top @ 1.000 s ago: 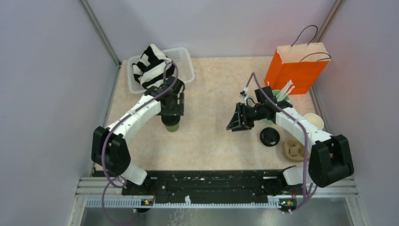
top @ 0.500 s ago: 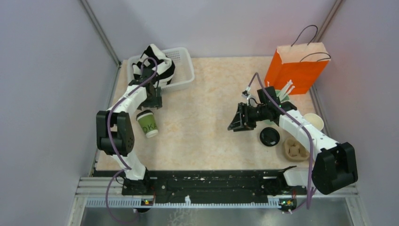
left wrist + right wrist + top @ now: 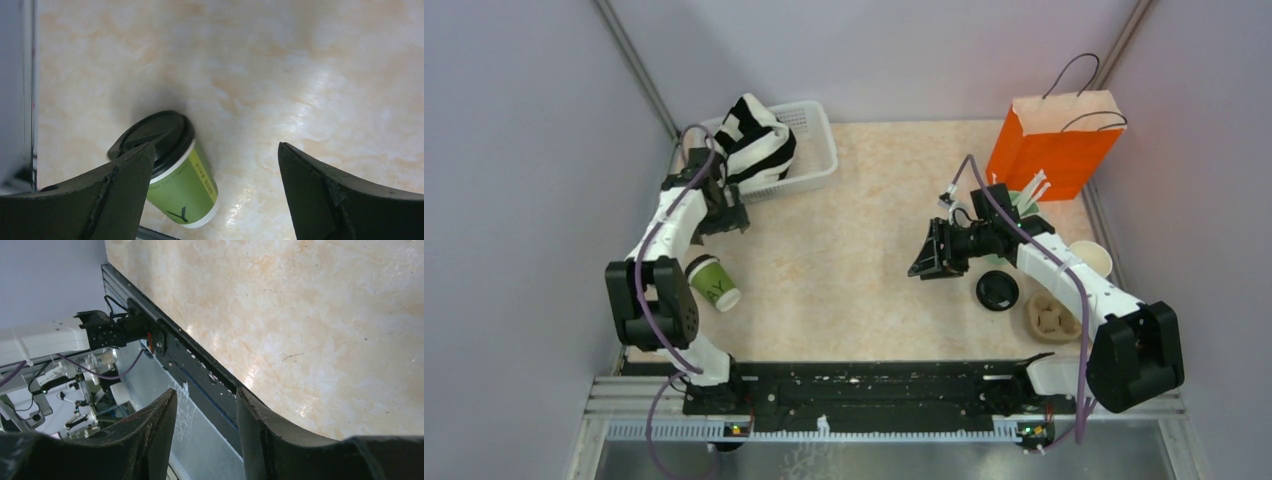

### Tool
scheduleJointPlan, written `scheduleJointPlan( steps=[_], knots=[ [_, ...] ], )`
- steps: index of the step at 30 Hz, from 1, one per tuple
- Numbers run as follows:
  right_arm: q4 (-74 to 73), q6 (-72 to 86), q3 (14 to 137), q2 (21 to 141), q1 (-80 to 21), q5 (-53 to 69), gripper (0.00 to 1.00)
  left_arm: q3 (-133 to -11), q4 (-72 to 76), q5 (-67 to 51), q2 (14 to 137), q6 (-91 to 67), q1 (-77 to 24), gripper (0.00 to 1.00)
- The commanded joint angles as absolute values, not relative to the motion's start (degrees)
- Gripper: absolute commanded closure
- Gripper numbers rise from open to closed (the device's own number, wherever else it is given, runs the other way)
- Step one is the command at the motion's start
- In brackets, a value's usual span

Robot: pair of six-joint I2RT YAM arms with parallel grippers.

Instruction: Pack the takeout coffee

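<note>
The table (image 3: 864, 200) bears an orange bag (image 3: 1054, 145) at the far right and a basket (image 3: 809, 150) at the far left. The left gripper (image 3: 215, 150) hangs above the table near the basket, its jaws spread wide and holding nothing. Below it, apart from the fingers, a green cup (image 3: 182, 185) lies on its side at the table's left edge, its black lid on. The right gripper (image 3: 205, 425) hovers mid-table, jaws narrowly apart and empty. A loose lid (image 3: 997, 289) lies near it.
</note>
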State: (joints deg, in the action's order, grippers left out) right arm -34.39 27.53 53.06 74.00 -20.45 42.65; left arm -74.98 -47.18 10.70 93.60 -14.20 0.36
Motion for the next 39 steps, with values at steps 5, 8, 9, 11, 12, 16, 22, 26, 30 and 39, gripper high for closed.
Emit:
scheduleJointPlan(
  steps=[5,8,9,11,12,16,22,26,30,39],
  knots=[
    [-34.7,25.5,54.8,74.2,-20.0,44.3,0.52,-65.7,-57.8,15.4,86.1,-35.4,14.6,0.02],
    [-35.2,24.5,54.6,74.4,-20.0,45.3,0.52,-59.8,-56.6,14.9,81.7,-39.2,16.7,0.02],
    [-35.3,24.3,54.4,74.3,-20.0,45.5,0.52,-59.0,-57.5,15.2,80.7,-40.4,17.3,0.02],
    [-35.6,23.7,54.1,74.3,-20.0,46.2,0.52,-58.1,-58.8,15.3,79.3,-42.2,17.8,0.02],
    [-35.7,23.4,53.9,74.3,-20.0,46.6,0.52,-57.5,-59.0,15.2,78.8,-43.1,17.9,0.02],
    [-35.5,22.4,53.1,75.0,-20.0,47.4,0.52,-54.2,-56.0,10.6,76.4,-43.0,18.0,0.02],
    [-33.3,23.3,52.9,75.5,-20.0,47.9,0.52,-54.6,-56.8,5.3,78.4,-39.9,18.0,0.02],
    [-32.7,23.5,52.4,75.2,-20.0,47.7,0.52,-54.3,-55.9,4.6,78.2,-39.4,17.8,0.02],
    [-32.4,23.8,51.8,74.7,-20.0,47.7,0.52,-55.2,-53.4,2.6,79.2,-38.0,17.5,0.12],
    [-33.2,23.8,52.5,74.4,-20.0,46.7,0.52,-60.9,-47.6,0.3,83.4,-32.3,13.6,0.19]
  ],
)
